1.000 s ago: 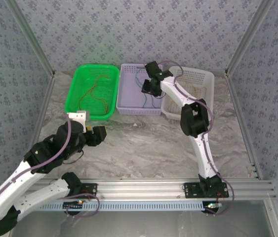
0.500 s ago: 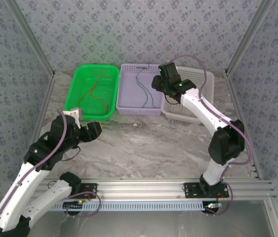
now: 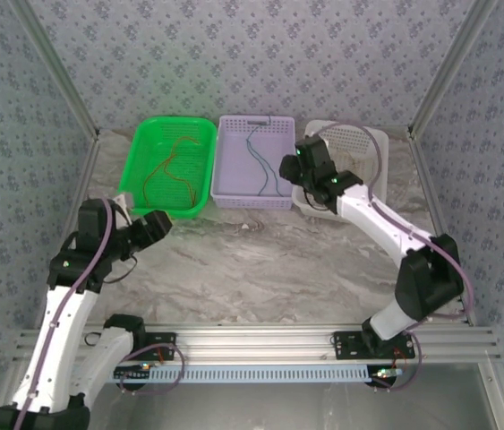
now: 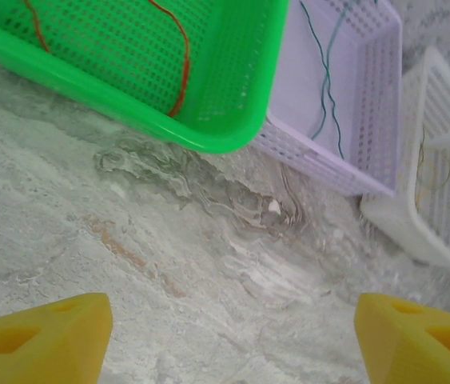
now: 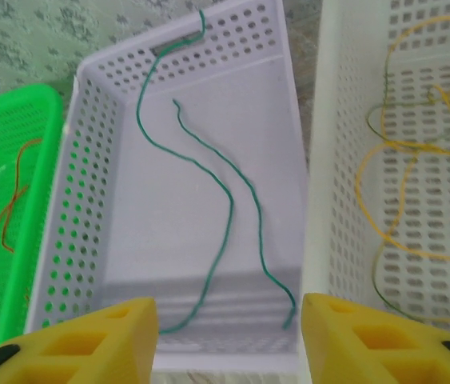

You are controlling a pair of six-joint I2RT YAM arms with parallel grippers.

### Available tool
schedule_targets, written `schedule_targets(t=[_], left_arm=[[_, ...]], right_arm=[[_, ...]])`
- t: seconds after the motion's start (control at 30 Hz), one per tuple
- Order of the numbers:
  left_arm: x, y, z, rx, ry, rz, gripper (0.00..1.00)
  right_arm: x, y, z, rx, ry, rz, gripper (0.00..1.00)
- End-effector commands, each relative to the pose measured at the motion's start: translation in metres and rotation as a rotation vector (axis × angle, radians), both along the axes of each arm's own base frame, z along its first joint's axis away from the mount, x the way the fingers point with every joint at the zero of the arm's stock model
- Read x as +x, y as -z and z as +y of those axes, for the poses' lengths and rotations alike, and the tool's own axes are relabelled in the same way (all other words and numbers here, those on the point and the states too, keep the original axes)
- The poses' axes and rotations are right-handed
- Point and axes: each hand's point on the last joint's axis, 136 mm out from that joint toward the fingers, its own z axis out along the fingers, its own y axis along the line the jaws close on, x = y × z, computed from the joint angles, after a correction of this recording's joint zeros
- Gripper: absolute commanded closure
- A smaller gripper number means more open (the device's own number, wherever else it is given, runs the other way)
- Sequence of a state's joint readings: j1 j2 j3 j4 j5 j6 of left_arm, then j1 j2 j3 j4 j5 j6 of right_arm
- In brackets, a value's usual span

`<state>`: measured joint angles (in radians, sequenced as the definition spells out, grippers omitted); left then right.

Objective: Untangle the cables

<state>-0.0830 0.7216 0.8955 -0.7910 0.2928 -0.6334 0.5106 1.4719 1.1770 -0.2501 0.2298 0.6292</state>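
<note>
Toward the white basket [image 3: 361, 140], right pincer [image 3: 286, 168] shifted

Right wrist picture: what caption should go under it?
Teal cables lying loose in the lilac basket, yellow cables in the white basket, orange cable in the green basket.

Green basket [image 3: 164, 211], lavender basket [image 3: 252, 201] and white basket [image 3: 359, 139]: perforated plastic, slightly glossy. Teal cables [image 5: 231, 204]: thin, smooth sheath. Table [image 3: 260, 260]: smooth, matt, marble-patterned. Rail [image 3: 260, 339], lower frame: ribbed metal.
</note>
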Motion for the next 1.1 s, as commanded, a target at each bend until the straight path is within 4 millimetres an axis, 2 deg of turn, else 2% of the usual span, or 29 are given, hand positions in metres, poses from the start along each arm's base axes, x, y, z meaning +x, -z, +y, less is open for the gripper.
schedule_targets(t=[0.0,0.17,0.23,0.27,0.3,0.33,0.43,0.53,0.67,0.8,0.93,1.0,1.07], left_arm=[[0.002,-0.009,-0.004,-0.101,0.041,-0.058,0.16],[-0.009,0.0,0.004,-0.073,0.021,-0.042,0.13],[-0.012,0.005,0.005,-0.065,0.017,-0.038,0.11],[-0.014,0.006,0.005,-0.062,0.015,-0.036,0.1],[-0.014,0.007,0.006,-0.058,0.013,-0.035,0.03],[-0.014,0.007,0.006,-0.056,0.013,-0.039,0.01],[-0.016,0.009,0.01,-0.04,-0.004,-0.048,0.01],[-0.018,0.011,0.014,-0.017,-0.021,-0.057,0.01],[-0.023,0.01,0.026,0.033,-0.081,-0.069,0.01],[-0.027,0.013,0.053,0.087,-0.243,0.0,0.01],[-0.013,0.01,0.07,0.159,-0.309,-0.072,0.01],[-0.002,0.016,0.077,0.242,-0.297,-0.137,0.01],[0.009,0.021,0.093,0.335,-0.344,-0.209,0.01]], right_arm=[[-0.021,-0.042,-0.035,-0.03,0.085,-0.175,0.42],[-0.088,-0.044,-0.088,-0.122,0.123,-0.223,0.36],[-0.114,-0.036,-0.101,-0.135,0.112,-0.2,0.34],[-0.128,-0.034,-0.107,-0.134,0.106,-0.19,0.21],[-0.139,-0.03,-0.112,-0.134,0.1,-0.175,0.04],[-0.153,-0.027,-0.12,-0.133,0.105,-0.162,0.01],[-0.188,-0.015,-0.142,-0.151,0.13,-0.116,0.01],[-0.211,-0.013,-0.159,-0.161,0.144,-0.142,0.01],[-0.22,-0.02,-0.171,-0.137,0.183,-0.215,0.01],[-0.216,-0.023,-0.19,-0.167,0.324,-0.192,0.01],[-0.195,-0.032,-0.177,-0.208,0.274,-0.288,0.01],[-0.183,-0.034,-0.177,-0.291,0.275,-0.354,0.01],[-0.164,-0.026,-0.172,-0.42,0.249,-0.43,0.01]])
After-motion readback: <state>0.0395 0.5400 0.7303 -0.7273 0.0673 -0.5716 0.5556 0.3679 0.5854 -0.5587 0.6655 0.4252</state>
